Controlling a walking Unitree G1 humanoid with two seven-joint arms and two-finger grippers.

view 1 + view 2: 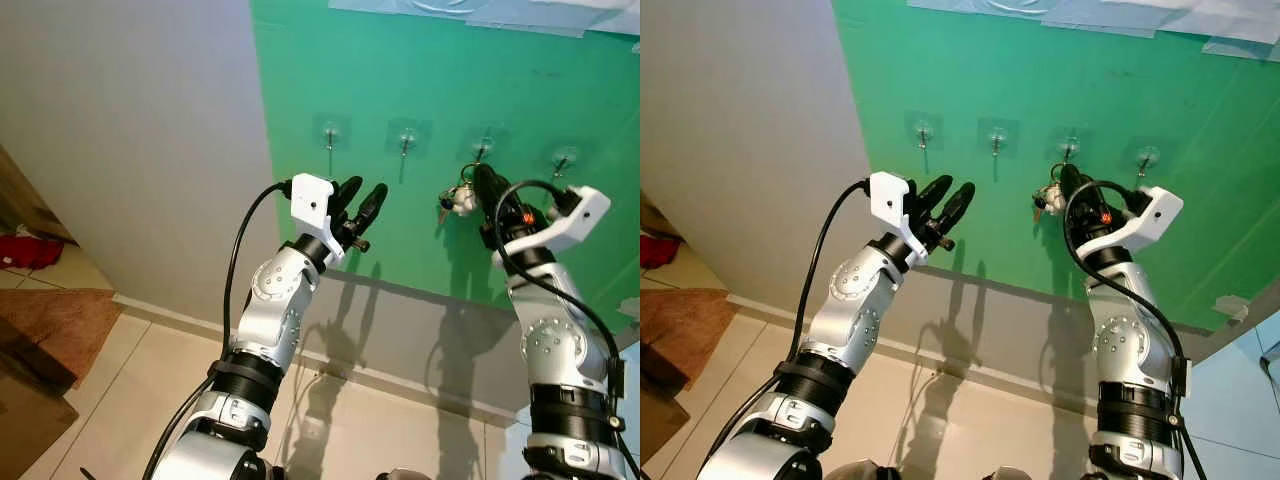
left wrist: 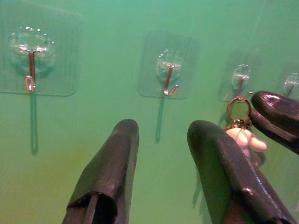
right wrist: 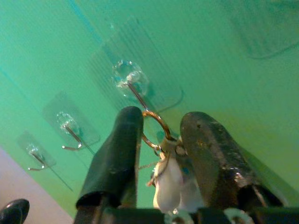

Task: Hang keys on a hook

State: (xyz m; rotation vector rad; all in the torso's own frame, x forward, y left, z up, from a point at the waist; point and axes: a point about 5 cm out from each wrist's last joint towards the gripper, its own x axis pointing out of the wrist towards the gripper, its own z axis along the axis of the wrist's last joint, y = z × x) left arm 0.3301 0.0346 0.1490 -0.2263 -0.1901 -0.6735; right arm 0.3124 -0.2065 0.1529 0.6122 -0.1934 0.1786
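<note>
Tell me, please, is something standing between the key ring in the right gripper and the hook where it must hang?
Nothing visible does. The right gripper holds the keys with the key ring right at the third hook's tip, touching it. The left gripper hovers apart, toward the first two hooks.

Two silver arms, ribbed black bands at joints. White camera housing on each wrist — black cable looping from each. Left gripper (image 1: 360, 205), right gripper (image 1: 1068, 183) — long glossy black fingers.
</note>
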